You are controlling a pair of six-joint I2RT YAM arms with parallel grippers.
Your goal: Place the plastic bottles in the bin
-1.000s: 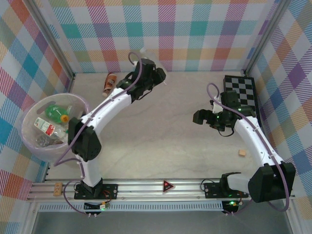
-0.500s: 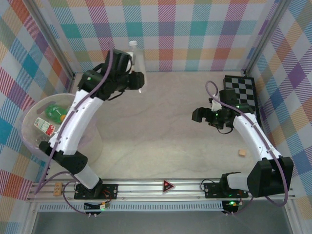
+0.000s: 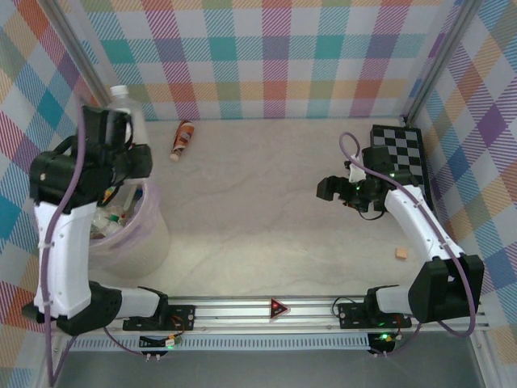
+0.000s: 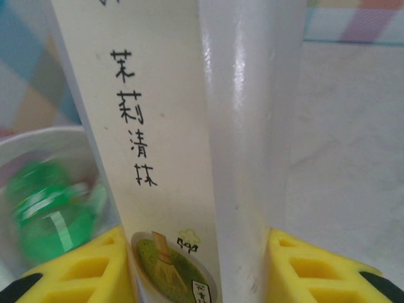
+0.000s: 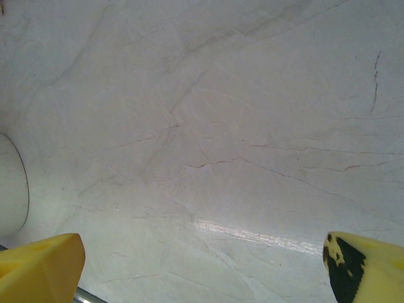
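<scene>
Pastel plaid walls [image 3: 323,56] enclose a pale, seemingly marbled tabletop [image 3: 258,226].

held bottle [image 4: 252,126]: clear glossy plastic, smooth cream label [image 4: 158,126] with print | left tool [image 4: 201,271] fingers [image 4: 82,268]: matt yellow moulded plastic | bin [image 3: 149,230]: translucent frosted plastic | table [image 5: 221,126]: smooth pale marble-look, faint sheen | rail [image 3: 242,311] at 6 o'clock: brushed metal | walls [image 3: 323,48]: matt plaid print
</scene>
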